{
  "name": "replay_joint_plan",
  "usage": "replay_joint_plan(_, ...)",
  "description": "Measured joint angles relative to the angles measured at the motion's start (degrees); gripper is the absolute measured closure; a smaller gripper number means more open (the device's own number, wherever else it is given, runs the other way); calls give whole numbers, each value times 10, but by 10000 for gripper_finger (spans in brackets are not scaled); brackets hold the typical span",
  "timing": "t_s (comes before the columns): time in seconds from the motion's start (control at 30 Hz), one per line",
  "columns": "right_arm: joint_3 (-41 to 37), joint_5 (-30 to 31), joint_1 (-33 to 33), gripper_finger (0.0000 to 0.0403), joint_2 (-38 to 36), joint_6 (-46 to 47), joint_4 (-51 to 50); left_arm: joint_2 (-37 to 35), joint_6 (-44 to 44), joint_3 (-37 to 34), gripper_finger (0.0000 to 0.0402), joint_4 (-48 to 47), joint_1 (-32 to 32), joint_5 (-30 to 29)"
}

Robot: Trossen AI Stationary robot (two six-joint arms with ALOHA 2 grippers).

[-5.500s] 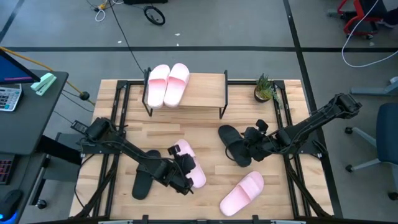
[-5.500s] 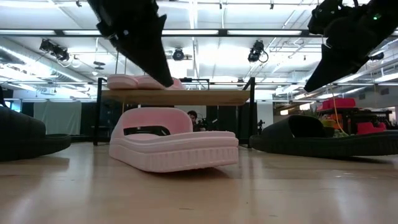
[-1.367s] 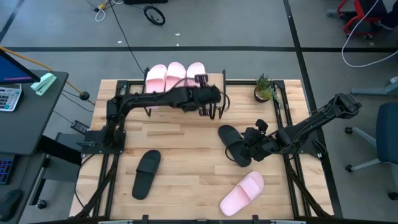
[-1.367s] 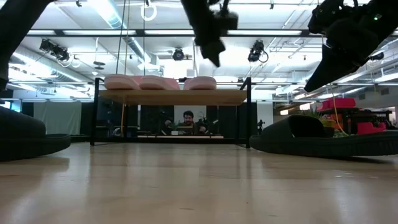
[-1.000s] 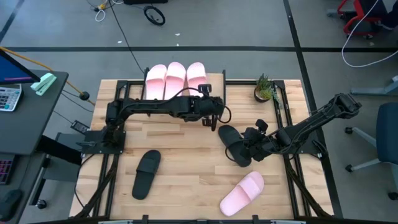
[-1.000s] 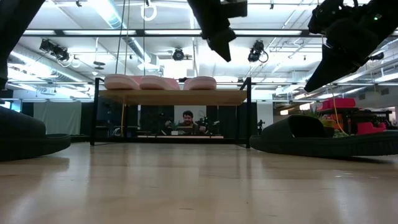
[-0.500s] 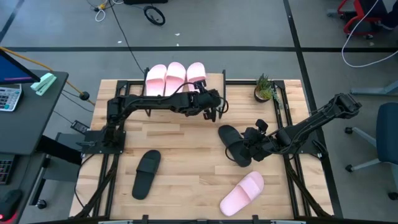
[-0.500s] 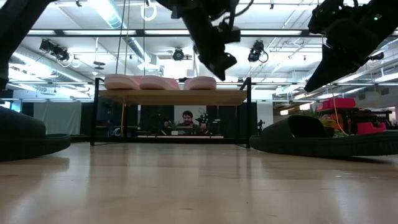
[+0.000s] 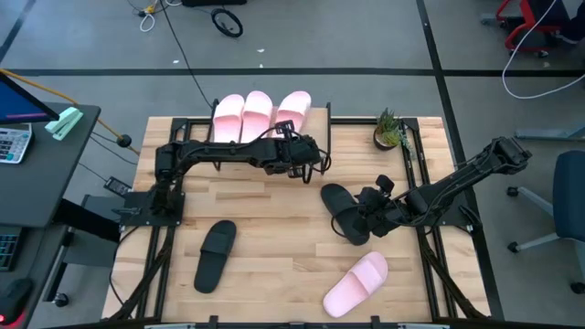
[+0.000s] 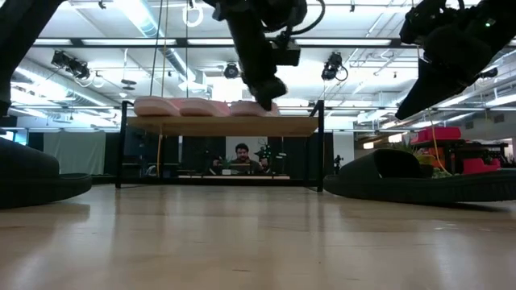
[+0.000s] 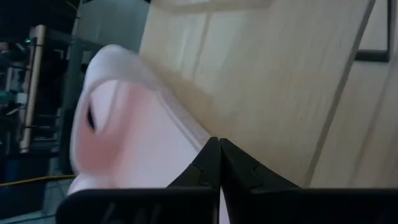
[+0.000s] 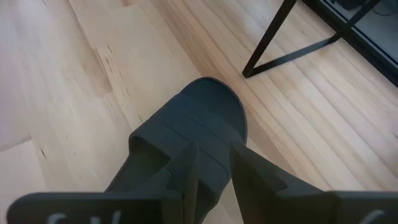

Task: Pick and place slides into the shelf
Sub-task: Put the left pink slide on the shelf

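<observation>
Slatted wooden tabletop (image 9: 274, 219) carries the shelf (image 9: 315, 123) holding three pink slides (image 9: 258, 114); left gripper (image 9: 302, 157), jaws shut, beside them; right gripper (image 9: 366, 217) hovers part open above a black slide (image 9: 343, 208).

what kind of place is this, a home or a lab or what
Most likely a robotics lab or workshop: a wooden table between two mounted arms, ceiling strip lights over an open hall, and cables on the grey floor.
</observation>
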Motion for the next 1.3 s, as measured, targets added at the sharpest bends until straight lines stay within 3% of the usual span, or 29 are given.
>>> replay_joint_plan(0.27, 0, 0, 0, 305, 0, 2, -4, -8, 9, 2, 393, 28, -3, -8)
replay_joint_plan(0.53, 0, 0, 0, 305, 0, 2, -4, -8, 75, 2, 394, 190, 14, 5)
replay_joint_plan(0.67, 0, 0, 0, 305, 0, 0, -4, -8, 69, 2, 398, 235, 36, 64)
replay_joint_plan(0.83, 0, 0, 0, 305, 0, -18, -4, -4, -31, 2, 398, 252, 70, 171)
replay_joint_plan(1.0, 0, 3, -2, 305, 0, -44, -4, 6, -54, 3, 397, 289, 105, 194)
replay_joint_plan(1.17, 0, 16, -9, 305, 0, -84, -4, 10, -89, 3, 397, 302, 133, 269)
replay_joint_plan(1.3, 0, 16, -19, 305, 0, -105, -4, 15, -95, 3, 398, 291, 143, 276)
